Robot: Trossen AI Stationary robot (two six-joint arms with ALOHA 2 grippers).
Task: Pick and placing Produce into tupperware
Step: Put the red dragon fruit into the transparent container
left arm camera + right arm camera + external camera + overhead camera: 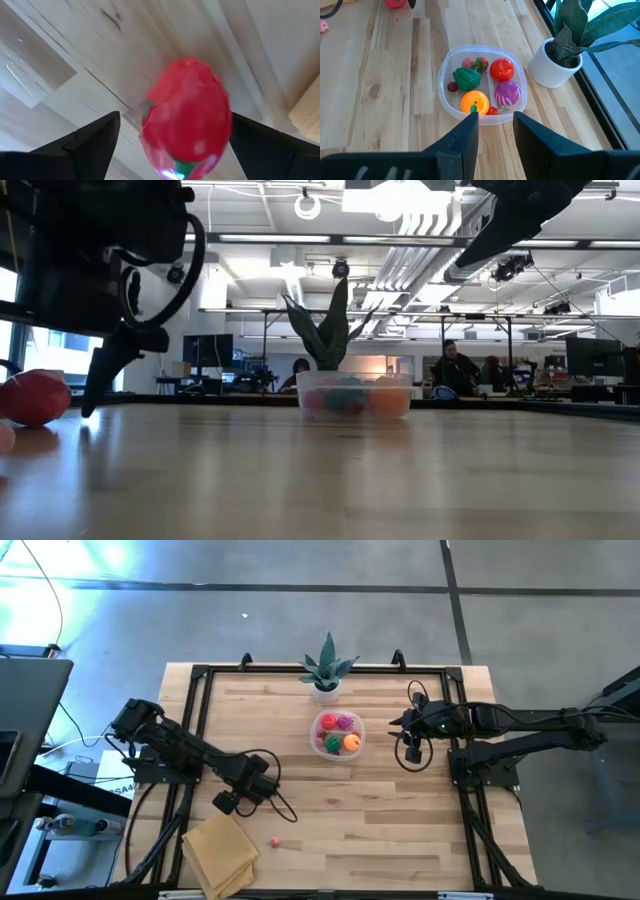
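The left claw (170, 150) hangs spread wide around a red strawberry (186, 117) on the surface (400, 830), positioned to grasp it. The tupperware (337, 733), mid-surface, holds several produce pieces. The right claw (495, 122) waits open nearby.

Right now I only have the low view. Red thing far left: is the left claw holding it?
Observer: Not gripped. The left wrist view shows the red piece on the table, between the open fingers of the left claw.
Operator: What's in the tupperware?
Observer: The tupperware holds an orange piece, green piece, purple piece, round red piece, plus smaller bits.
Operator: Right claw?
Observer: The right claw is open, empty, hovering beside the tupperware.
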